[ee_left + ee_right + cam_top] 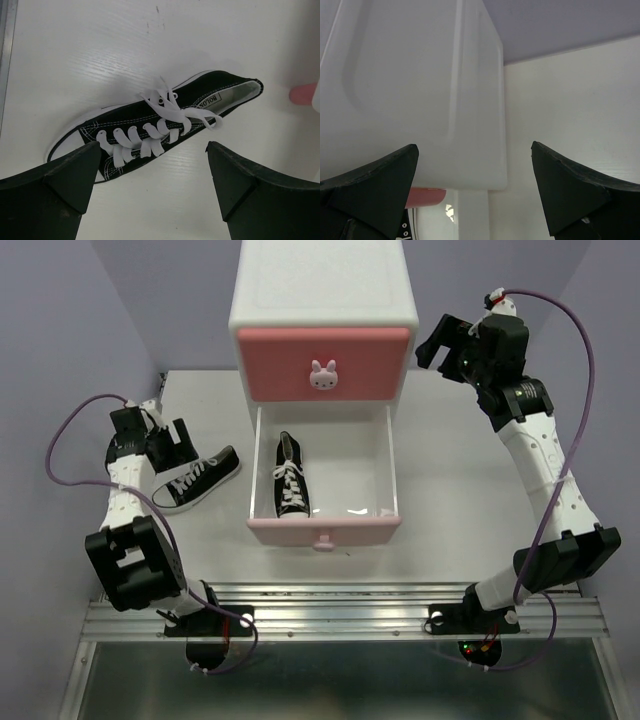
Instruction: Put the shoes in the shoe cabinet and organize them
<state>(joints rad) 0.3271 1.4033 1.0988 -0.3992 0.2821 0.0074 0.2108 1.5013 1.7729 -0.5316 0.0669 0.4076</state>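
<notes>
Fingers [65,175] of left gripper [165,445] spread wide, released, nothing between them; it hangs over the table [450,470] left of the shoe cabinet [322,300], above one black shoe [200,478]; wrist view puts the laces between the two fingertips, no contact visible. That shoe lies at an angle left of the cabinet, heel end toward the pulled-out lower drawer [325,530], close to its left wall but apart, toe pointing away toward the table's left edge. Upper drawer [322,360] shut, bunny knob [323,374] on its front. Second black shoe [290,475] lies in the left half of the lower drawer, toe toward the drawer front, heel toward the cabinet body; right half of the drawer floor bare. Right gripper [440,345] raised beside the cabinet's upper right corner, apart from it, fingers wide, gripping nothing; bare table right of the cabinet, out to the table's right edge.
</notes>
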